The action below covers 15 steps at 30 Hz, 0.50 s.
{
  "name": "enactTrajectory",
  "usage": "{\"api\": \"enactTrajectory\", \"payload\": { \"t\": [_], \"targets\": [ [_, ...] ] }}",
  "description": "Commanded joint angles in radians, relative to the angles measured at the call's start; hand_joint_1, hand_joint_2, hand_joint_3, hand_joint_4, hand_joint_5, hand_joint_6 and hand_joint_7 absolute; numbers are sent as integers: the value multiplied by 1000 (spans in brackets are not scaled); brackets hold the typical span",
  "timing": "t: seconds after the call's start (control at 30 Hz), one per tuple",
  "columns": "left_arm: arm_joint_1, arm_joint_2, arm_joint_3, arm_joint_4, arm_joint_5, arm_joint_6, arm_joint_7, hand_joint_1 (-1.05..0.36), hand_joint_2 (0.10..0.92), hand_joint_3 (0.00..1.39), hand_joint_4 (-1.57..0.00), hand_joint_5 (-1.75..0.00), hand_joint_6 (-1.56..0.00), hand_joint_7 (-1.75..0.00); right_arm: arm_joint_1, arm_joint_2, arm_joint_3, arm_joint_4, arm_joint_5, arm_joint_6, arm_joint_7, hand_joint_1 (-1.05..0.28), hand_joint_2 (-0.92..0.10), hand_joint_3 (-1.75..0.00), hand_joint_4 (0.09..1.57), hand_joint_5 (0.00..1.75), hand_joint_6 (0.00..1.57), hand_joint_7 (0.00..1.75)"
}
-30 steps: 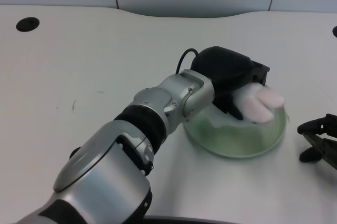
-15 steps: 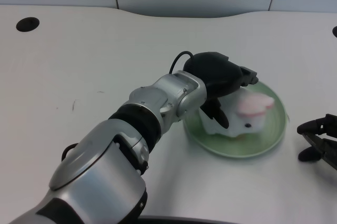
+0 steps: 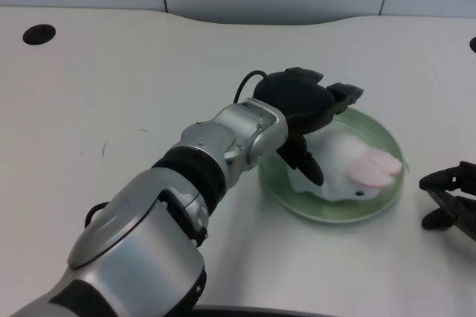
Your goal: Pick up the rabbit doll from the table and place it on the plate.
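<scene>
The white rabbit doll [image 3: 343, 170] with pink ears lies on its side on the green plate [image 3: 384, 133], right of the table's middle. My left hand [image 3: 301, 105] hovers over the plate's left rim with its fingers spread. One finger [image 3: 306, 167] points down beside the doll's left end, and I cannot tell whether it touches the doll. The other fingers stick out above the plate's far edge, holding nothing.
My right hand [image 3: 451, 198] rests on the table just right of the plate. A dark round hole [image 3: 39, 33] sits at the table's far left, and another hole [image 3: 473, 44] at the far right edge. The table's back edge curves behind the plate.
The doll has dropped from the hand's grip onto the plate and tipped to the right. The hand has opened and drawn back to the left, off the doll.
</scene>
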Motion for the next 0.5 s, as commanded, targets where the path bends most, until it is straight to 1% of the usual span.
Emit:
{"api": "enactTrajectory", "payload": {
  "t": [0.03, 0.1, 0.17, 0.23, 0.27, 0.33, 0.37, 0.4, 0.47, 0.5],
  "targets": [
    [2, 34, 59, -8, -59, -28, -19, -1044, 921, 132, 1, 1, 1, 1, 10, -4, -4, 13, 1, -4, 0, -865, -920, -45, 952, 1035, 872, 858],
    [6, 51, 98, -13, -97, -49, -38, -1030, 921, 130, 1, 1, 1, 1, 11, -4, -3, 9, -1, 0, -5, -864, -921, -43, 948, 1037, 875, 857],
    [21, 77, 160, -19, -163, -90, -80, -985, 921, 111, -7, -3, -36, -19, 13, -3, -1, 3, -3, 6, -7, -853, -921, -38, 939, 1067, 868, 849],
    [35, 103, 204, -25, -211, -119, -115, -983, 921, 118, -26, -15, -67, -35, 15, -3, 2, -3, -7, 8, -12, -849, -921, -37, 927, 1090, 869, 847],
    [44, 120, 221, -29, -229, -131, -128, -986, 921, 122, -32, -19, -73, -39, 15, -1, -1, -4, 0, 13, -6, -850, -921, -38, 924, 1094, 870, 846],
    [64, 153, 249, -37, -256, -155, -140, -976, 921, 132, -67, -39, -102, -53, 13, 1, -6, 0, 12, 13, 7, -839, -913, -26, 913, 1181, 881, 840],
    [78, 173, 266, -42, -273, -171, -146, -968, 921, 128, -83, -49, -114, -57, 13, 4, -9, 1, 19, 17, 13, -833, -910, -22, 906, 1169, 880, 835],
    [89, 190, 280, -47, -286, -184, -154, -962, 921, 122, -96, -57, -125, -61, 13, 5, -11, 0, 23, 19, 16, -830, -908, -17, 912, 1109, 881, 829],
    [110, 219, 307, -55, -313, -208, -178, -950, 921, 113, -106, -65, -136, -63, 14, 7, -11, -2, 26, 22, 19, -828, -909, -12, 923, 1031, 875, 826],
    [124, 237, 322, -60, -327, -222, -190, -938, 921, 106, -109, -68, -144, -64, 15, 7, -8, -4, 21, 20, 17, -827, -911, -11, 937, 1004, 874, 827]
  ]
}}
